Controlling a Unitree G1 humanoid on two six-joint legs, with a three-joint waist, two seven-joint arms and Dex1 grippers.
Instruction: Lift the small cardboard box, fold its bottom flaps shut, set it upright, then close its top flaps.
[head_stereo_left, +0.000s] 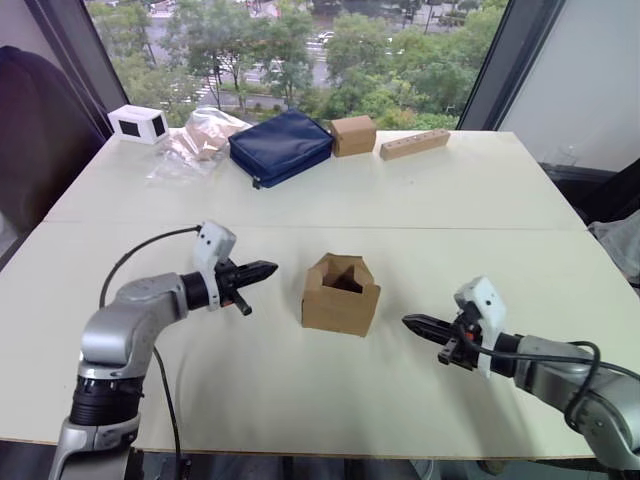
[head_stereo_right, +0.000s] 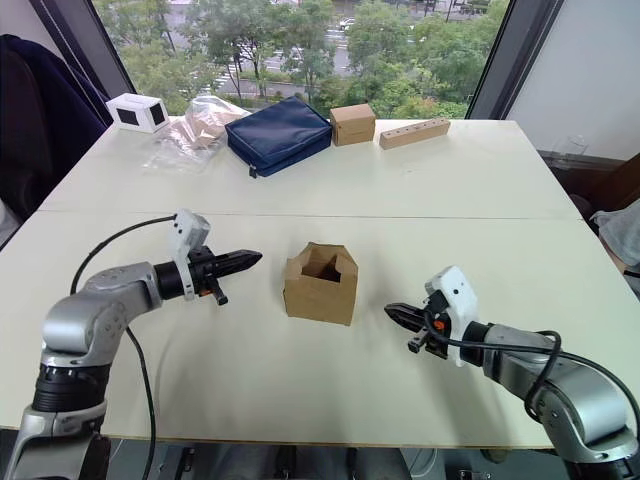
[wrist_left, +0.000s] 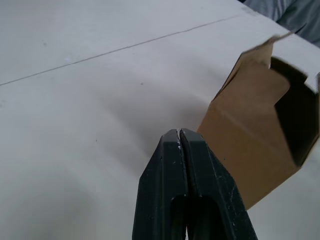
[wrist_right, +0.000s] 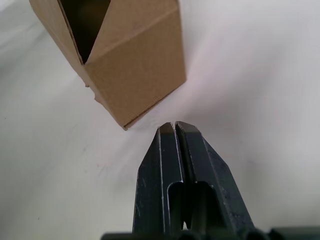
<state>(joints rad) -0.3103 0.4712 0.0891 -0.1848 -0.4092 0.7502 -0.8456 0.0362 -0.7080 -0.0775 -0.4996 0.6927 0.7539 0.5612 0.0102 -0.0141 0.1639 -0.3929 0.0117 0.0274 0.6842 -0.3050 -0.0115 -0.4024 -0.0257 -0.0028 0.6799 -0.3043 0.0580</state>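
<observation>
- Your work surface is a wide white table (head_stereo_left: 480, 200) made of two tops pushed together, with a seam running across it beyond the box; behind it a big window looks out on green trees and a road.
- Along the far edge you have, from the robot's left to right, a small white box (head_stereo_left: 137, 123), a crumpled clear plastic bag (head_stereo_left: 195, 140), a navy blue zip pouch (head_stereo_left: 281, 146), a smaller, squarer cardboard box (head_stereo_left: 353, 134) and a long tan wooden block (head_stereo_left: 414, 144) with a row of holes.
- The small cardboard box (head_stereo_left: 340, 296) stands upright on the near half of the table, between your two arms and touching neither.
- Its top flaps (head_stereo_right: 322, 259) are not closed: they stand up and lean inward, leaving a dark opening.
- Your left gripper (head_stereo_left: 262, 270) hovers just beside the box on its left, level with the upper part, pointing toward it; the two black fingers are pressed together on nothing.
- Your right gripper (head_stereo_left: 412, 322) sits low near the tabletop on the box's right, near its lower corner and pointing at it; its fingers are also pressed together and empty.
</observation>
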